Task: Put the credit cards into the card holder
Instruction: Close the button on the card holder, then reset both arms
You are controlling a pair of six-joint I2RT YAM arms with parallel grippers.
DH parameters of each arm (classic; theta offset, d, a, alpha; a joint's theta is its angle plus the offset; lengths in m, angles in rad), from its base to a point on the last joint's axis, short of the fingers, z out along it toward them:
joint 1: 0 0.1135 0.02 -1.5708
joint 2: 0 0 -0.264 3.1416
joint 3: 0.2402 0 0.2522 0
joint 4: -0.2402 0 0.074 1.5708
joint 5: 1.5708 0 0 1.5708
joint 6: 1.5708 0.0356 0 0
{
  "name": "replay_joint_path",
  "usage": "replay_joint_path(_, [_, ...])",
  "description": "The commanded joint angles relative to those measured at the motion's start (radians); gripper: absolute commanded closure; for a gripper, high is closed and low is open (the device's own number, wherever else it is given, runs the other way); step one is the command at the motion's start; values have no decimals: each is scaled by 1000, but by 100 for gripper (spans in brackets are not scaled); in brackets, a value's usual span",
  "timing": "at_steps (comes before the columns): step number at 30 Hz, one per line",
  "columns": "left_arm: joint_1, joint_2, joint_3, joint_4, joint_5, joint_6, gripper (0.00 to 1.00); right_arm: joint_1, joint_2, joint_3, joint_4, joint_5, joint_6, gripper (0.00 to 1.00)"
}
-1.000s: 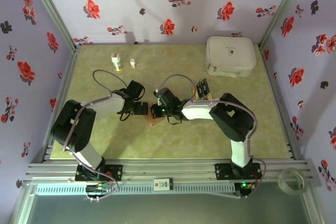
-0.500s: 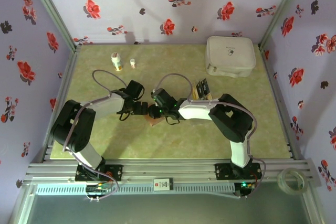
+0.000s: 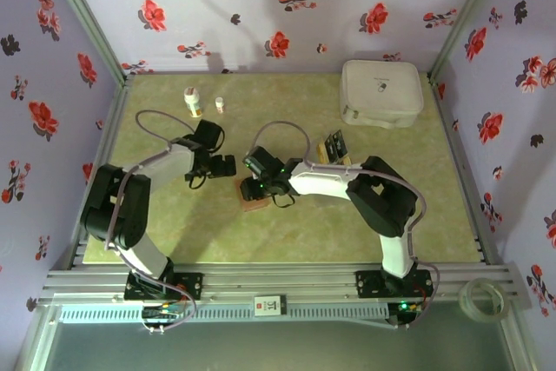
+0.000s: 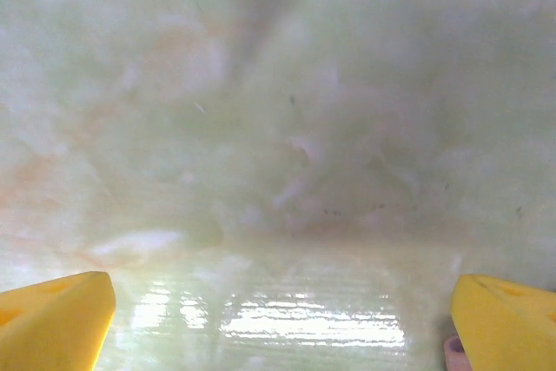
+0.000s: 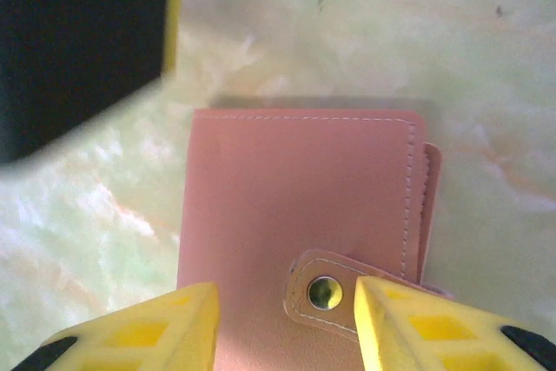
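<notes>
The card holder (image 5: 300,202), a reddish-brown wallet, lies shut on the table with its snap strap (image 5: 334,297) fastened. My right gripper (image 5: 287,323) hovers right over it, open, its yellow fingers (image 5: 143,327) standing either side of the snap with nothing held. From above, the right gripper (image 3: 254,187) covers the far part of the card holder (image 3: 254,204). My left gripper (image 3: 224,165) is a little to the left of the wallet, wide open over bare table (image 4: 278,171). The credit cards (image 3: 334,147), black and tan, lie in a small bunch behind the right arm.
A large white rounded case (image 3: 382,93) sits at the back right. Two small bottles (image 3: 193,102) stand at the back left. A dark finger of my left gripper with a yellow edge (image 5: 78,41) sits just beyond the wallet's far left corner. Flowered walls close the table on three sides.
My right gripper has gone from shut to open over the wallet. The left gripper has drawn back up and to the left, away from the wallet.
</notes>
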Motion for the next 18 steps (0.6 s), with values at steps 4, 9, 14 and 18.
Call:
replay_joint_path(4, [30,-82,11,-71,-17,33,0,-9,-98,15,-117,20,-35,53])
replay_joint_path(9, [38,-133,-10,-79,-9,38,0,-58,-189,-32,-115,34,-28,53])
replay_joint_path(14, [38,-220,18,-78,17,48,0,-168,-346,-74,-120,33,-20,46])
replay_joint_path(18, [40,-315,70,-61,24,60,0,-263,-497,-80,-181,96,-39,33])
